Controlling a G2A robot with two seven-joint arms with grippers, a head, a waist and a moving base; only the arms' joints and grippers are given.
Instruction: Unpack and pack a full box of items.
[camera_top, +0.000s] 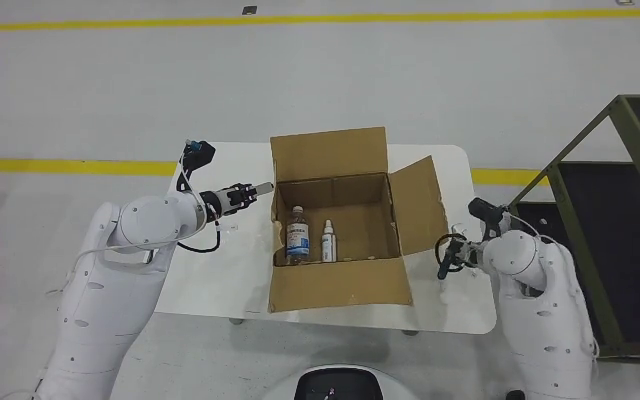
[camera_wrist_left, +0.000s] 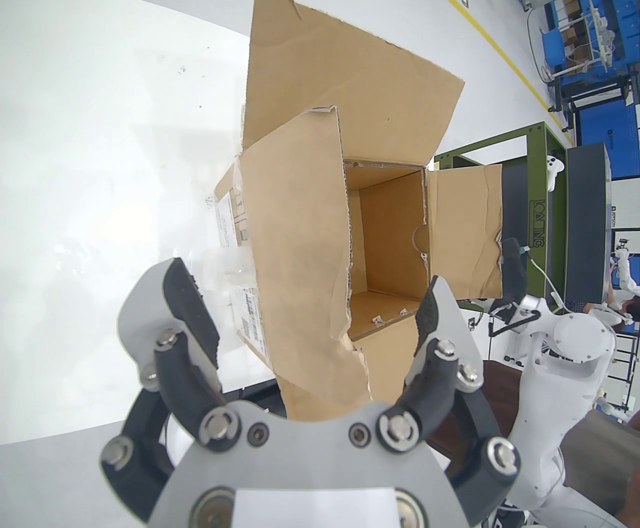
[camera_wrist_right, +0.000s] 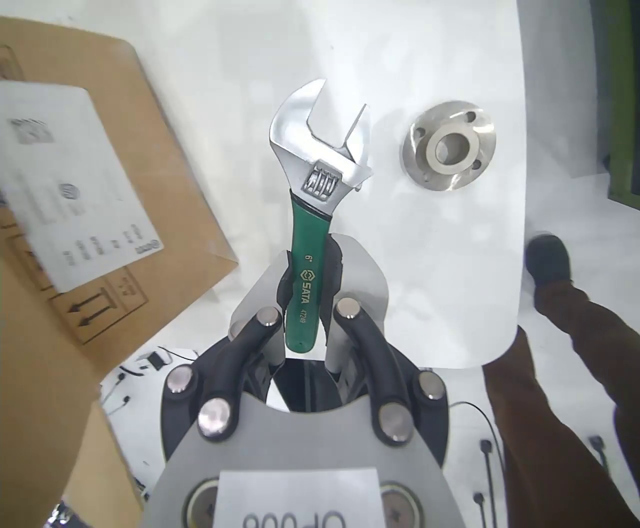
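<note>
An open cardboard box (camera_top: 340, 285) stands mid-table with its flaps spread. Inside lie a clear bottle (camera_top: 298, 235) and a small white spray bottle (camera_top: 328, 240). My left gripper (camera_top: 262, 188) hovers at the box's left side. It is open, and in the left wrist view the torn side flap (camera_wrist_left: 295, 225) rises between its fingers (camera_wrist_left: 192, 310) without being pinched. My right gripper (camera_wrist_right: 310, 265) is to the right of the box, shut on the green handle of an adjustable wrench (camera_wrist_right: 320, 150). A round metal flange (camera_wrist_right: 448, 146) lies on the white table (camera_wrist_right: 450, 280) just beyond the wrench head.
A green-framed cart (camera_top: 590, 170) stands off the table's right side. A person's leg and shoe (camera_wrist_right: 550, 325) are close to the table's corner near my right arm. Bare tabletop (camera_top: 200, 280) lies left of the box.
</note>
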